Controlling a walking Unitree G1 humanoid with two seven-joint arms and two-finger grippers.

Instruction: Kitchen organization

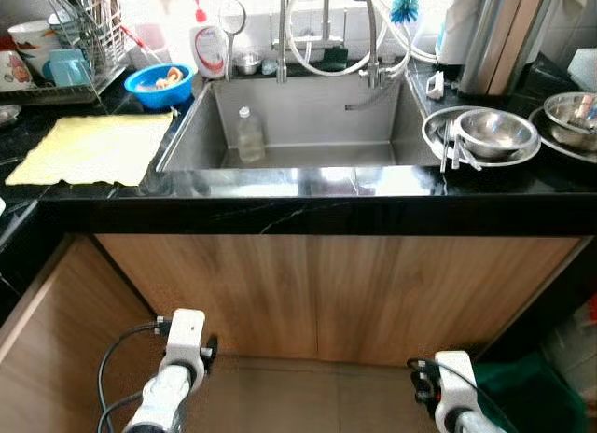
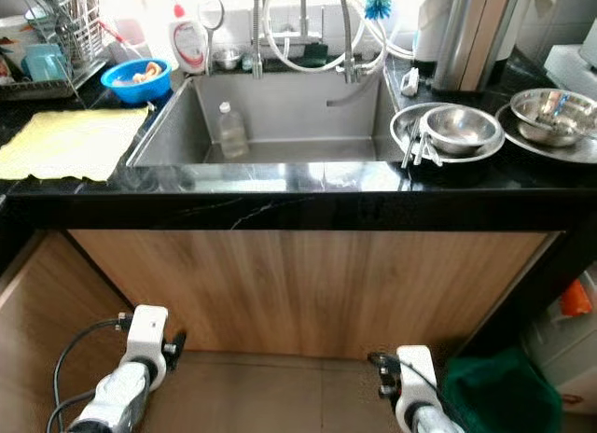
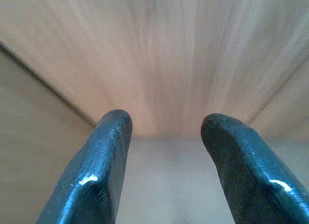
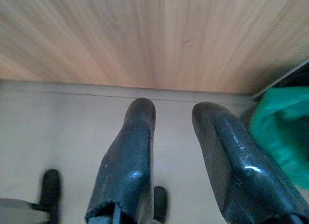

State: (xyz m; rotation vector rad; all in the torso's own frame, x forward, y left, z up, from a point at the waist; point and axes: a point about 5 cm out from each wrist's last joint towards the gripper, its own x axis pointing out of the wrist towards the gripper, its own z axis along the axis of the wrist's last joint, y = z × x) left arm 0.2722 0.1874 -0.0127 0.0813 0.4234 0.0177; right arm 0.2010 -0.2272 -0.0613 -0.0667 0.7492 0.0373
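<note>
A steel sink (image 1: 191, 125) is set in the black counter (image 1: 308, 214) straight ahead, and a clear plastic bottle (image 1: 249, 136) stands inside it. To its left are a blue bowl (image 1: 160, 86) and a yellow cloth (image 1: 93, 148). To its right, a steel bowl sits in a steel plate (image 1: 494, 132), with another steel bowl (image 1: 571, 111) further right. Both arms hang low before the wooden cabinet doors (image 1: 326, 293): left arm (image 1: 177, 358), right arm (image 1: 452, 386). My left gripper (image 3: 164, 125) is open and holds nothing. My right gripper (image 4: 174, 110) is open above the floor, also holding nothing.
A dish rack (image 1: 75, 41) with cups and utensils stands at the back left. A soap bottle (image 1: 211, 46), the taps (image 1: 373, 41) and a tall steel vessel (image 1: 490, 36) line the back. Something green (image 1: 527, 386) lies on the floor at lower right.
</note>
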